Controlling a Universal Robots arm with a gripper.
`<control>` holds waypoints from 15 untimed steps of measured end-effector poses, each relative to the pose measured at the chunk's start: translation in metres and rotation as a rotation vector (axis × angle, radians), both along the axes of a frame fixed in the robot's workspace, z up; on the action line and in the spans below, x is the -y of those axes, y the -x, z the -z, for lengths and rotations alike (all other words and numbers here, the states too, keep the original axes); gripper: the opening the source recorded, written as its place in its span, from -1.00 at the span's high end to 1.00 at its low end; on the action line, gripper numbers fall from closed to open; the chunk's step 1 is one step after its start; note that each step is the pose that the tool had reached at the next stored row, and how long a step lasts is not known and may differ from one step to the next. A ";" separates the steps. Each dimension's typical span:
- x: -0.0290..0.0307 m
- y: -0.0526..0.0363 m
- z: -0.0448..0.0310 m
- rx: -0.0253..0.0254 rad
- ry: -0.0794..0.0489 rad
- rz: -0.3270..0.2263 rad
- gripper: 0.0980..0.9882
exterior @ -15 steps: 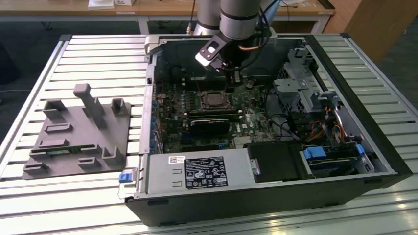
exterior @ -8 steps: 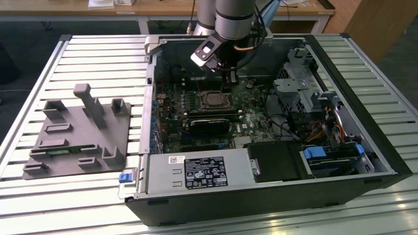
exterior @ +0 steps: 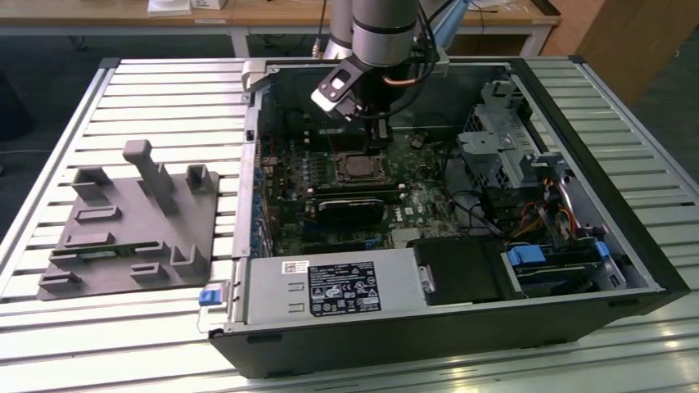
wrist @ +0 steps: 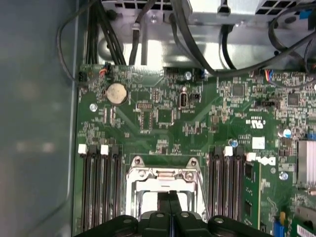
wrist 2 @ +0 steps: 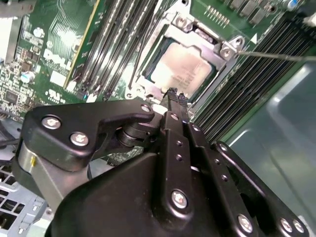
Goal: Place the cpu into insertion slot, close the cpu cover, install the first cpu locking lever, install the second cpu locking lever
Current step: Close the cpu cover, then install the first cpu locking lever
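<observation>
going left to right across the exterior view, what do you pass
grey moulded fixture plate → cpu seated on the green motherboard → silver metal drive cage → black side wall of the computer case

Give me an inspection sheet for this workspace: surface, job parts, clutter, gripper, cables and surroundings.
Surface: slatted metal table carrying an open computer case.
Job's things: the cpu sits in the insertion slot. The cpu cover lies down around it. A thin lever rod sticks out beside the socket; I cannot tell if it is latched.
Clutter: grey fixture block on the table beside the case.
Grippers: the gripper is shut and empty, tips at the socket's edge; I cannot tell if they touch it.
Cables: black cables along the board's edge; orange leads by the drive bays.
Surroundings: wooden desks behind the table.
</observation>
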State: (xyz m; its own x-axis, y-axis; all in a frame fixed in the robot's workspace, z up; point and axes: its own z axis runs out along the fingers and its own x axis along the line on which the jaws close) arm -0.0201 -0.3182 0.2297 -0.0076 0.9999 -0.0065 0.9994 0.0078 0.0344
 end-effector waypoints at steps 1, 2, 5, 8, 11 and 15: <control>0.0000 0.0018 0.0001 0.0000 0.000 0.000 0.98; 0.0000 0.0035 0.0002 0.0000 0.000 0.000 0.98; 0.0000 0.0083 0.0004 0.0000 0.000 0.000 0.98; 0.0000 0.0124 0.0007 0.0000 0.000 0.000 0.98; 0.0000 0.0167 0.0010 0.0000 0.000 0.000 0.98; 0.0000 0.0186 0.0010 -0.0001 0.000 0.000 0.98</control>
